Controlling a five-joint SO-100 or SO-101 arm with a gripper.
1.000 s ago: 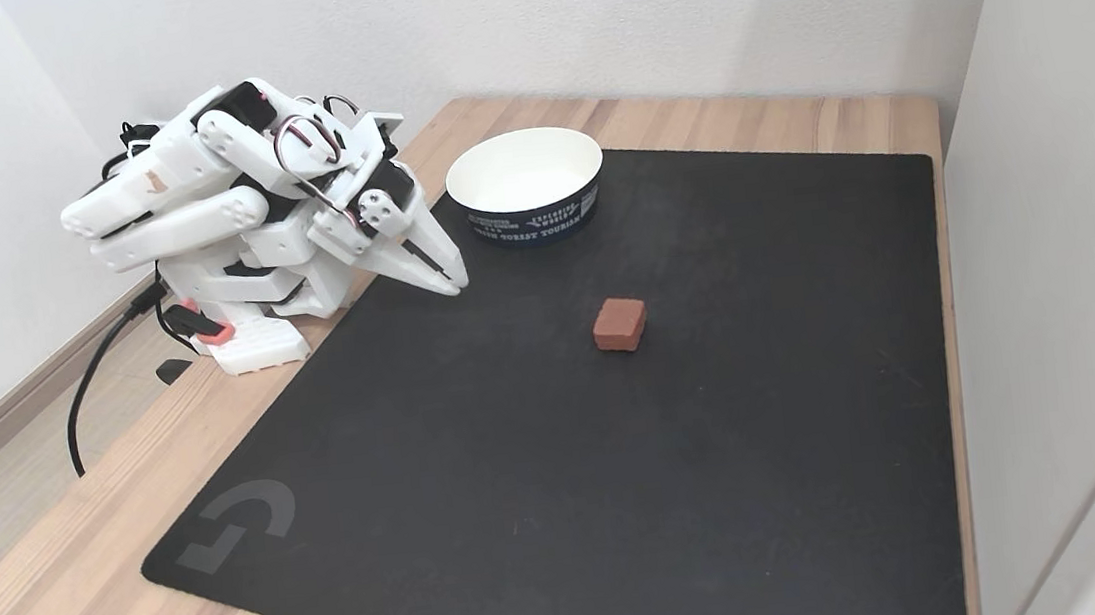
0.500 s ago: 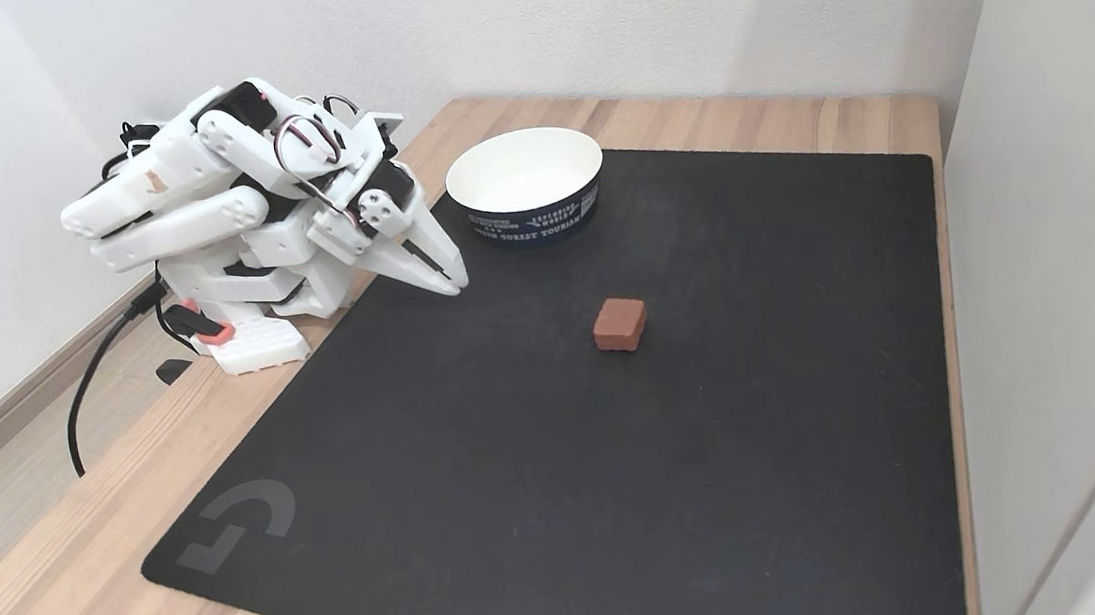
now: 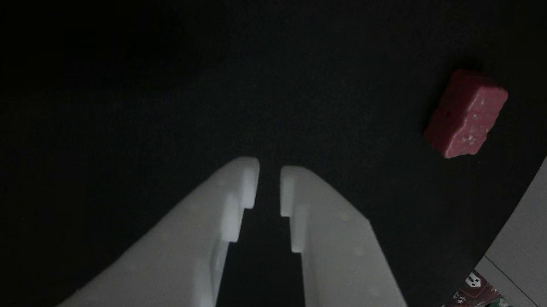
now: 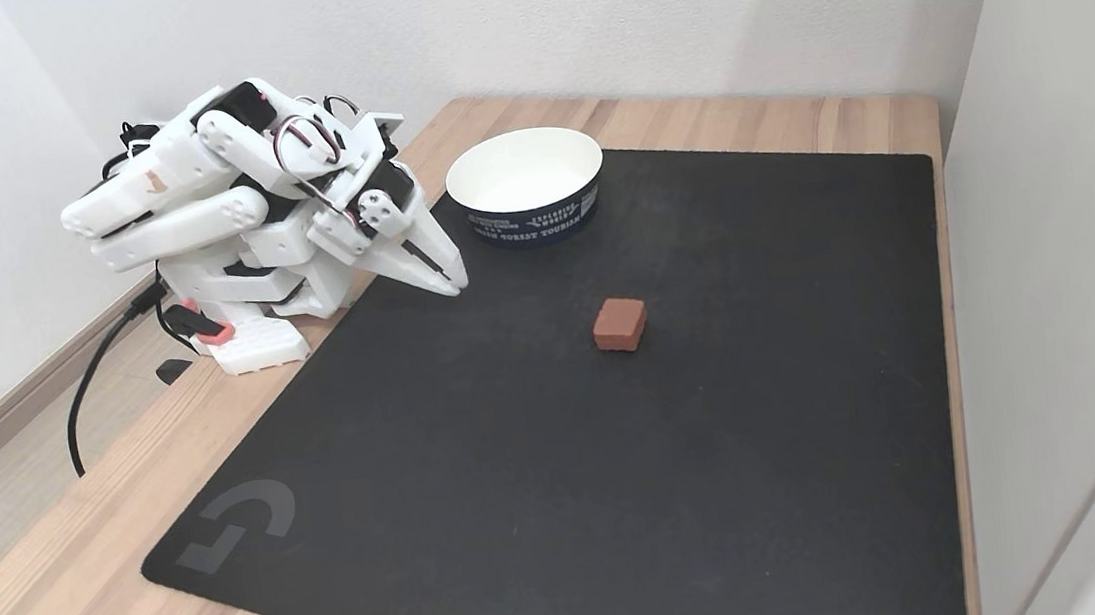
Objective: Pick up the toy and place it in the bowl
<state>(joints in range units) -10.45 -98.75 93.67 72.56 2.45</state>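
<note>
The toy [image 4: 619,324], a small dark red block, lies flat on the black mat near its middle; in the other view the toy [image 3: 466,114] sits at the upper right with whitish flecks on it. The bowl [image 4: 531,217], white inside with a dark printed band, stands upright at the mat's far edge, with nothing seen inside. My gripper [image 4: 455,281] rests folded low at the mat's left edge, in front of and to the left of the bowl and well left of the toy. In the other view my gripper [image 3: 269,172] has only a thin slit between its white fingers and holds nothing.
A large black mat [image 4: 526,500] covers most of the wooden table [image 4: 53,596]. The arm's white base [image 4: 255,348] stands at the left table edge, with a black cable [image 4: 86,397] hanging off. A white wall [image 4: 1054,249] runs close along the mat's right side.
</note>
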